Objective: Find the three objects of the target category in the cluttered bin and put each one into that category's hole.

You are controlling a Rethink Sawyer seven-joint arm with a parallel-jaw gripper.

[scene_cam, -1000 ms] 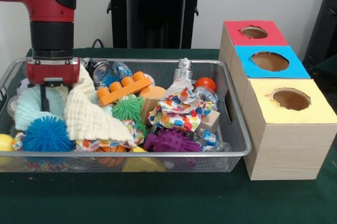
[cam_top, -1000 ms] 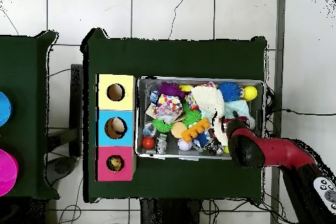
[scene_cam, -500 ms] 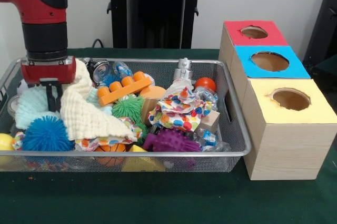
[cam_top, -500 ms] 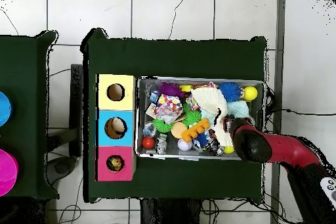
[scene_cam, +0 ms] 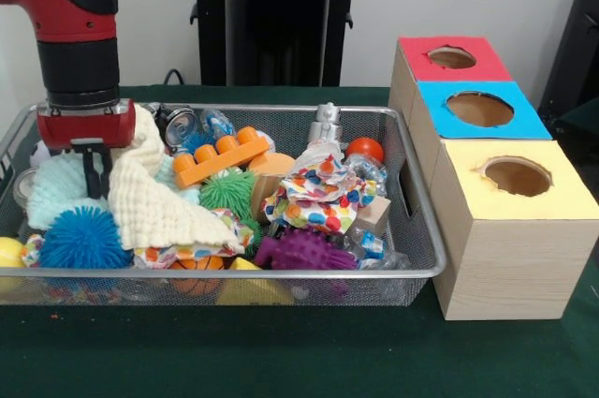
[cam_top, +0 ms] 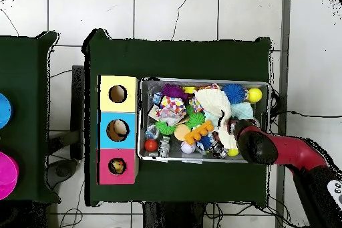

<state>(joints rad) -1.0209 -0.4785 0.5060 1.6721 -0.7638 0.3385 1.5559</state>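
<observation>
My gripper [scene_cam: 94, 176] hangs at the left end of the wire bin [scene_cam: 281, 273], low among the clutter. Its fingers look shut on the left edge of a cream waffle cloth [scene_cam: 154, 201], which rises in a peak beside the gripper body. A mint cloth [scene_cam: 51, 187] lies just behind the fingers. Three hole boxes stand right of the bin: yellow [scene_cam: 562, 206], blue [scene_cam: 435, 98] and red [scene_cam: 412, 51]. In the overhead view the gripper [cam_top: 232, 126] sits at the bin's right part, next to the cream cloth [cam_top: 217, 105].
The bin also holds a blue spiky ball [scene_cam: 82, 239], an orange brick toy [scene_cam: 220, 156], a green spiky ball [scene_cam: 227, 194], a purple spiky ball [scene_cam: 304, 250], a polka-dot cloth [scene_cam: 323, 194], an orange ball [scene_cam: 365, 148], cans [scene_cam: 182, 126] and a yellow ball [scene_cam: 7, 253].
The gripper shifted a little toward the bin's left end in the front view, and the cream cloth's edge followed it. Over the last half second it has hardly moved.
</observation>
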